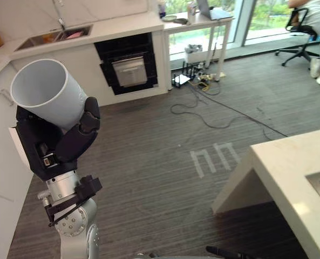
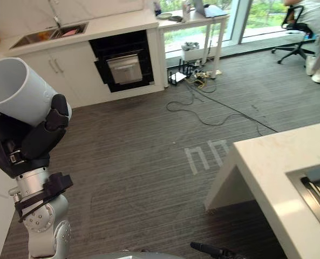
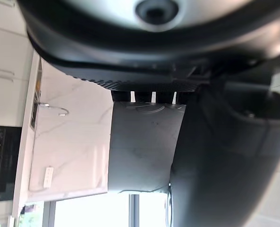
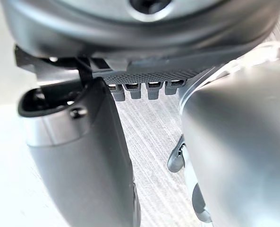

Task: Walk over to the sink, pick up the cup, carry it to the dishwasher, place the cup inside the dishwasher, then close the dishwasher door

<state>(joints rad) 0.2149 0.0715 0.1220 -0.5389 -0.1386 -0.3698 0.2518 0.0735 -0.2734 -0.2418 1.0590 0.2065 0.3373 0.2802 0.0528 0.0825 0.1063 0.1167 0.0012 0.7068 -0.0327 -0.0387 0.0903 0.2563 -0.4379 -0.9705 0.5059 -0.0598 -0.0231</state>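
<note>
White cup (image 1: 47, 93) in curled left hand (image 1: 54, 144)

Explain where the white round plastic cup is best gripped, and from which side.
Grip the white cup round its lower wall, from the side, as the left hand does now, fingers and thumb curled round it. The wall is smooth and round, no handle shows, and the open mouth tilts upward, so a side grasp probably keeps the rim free.
</note>
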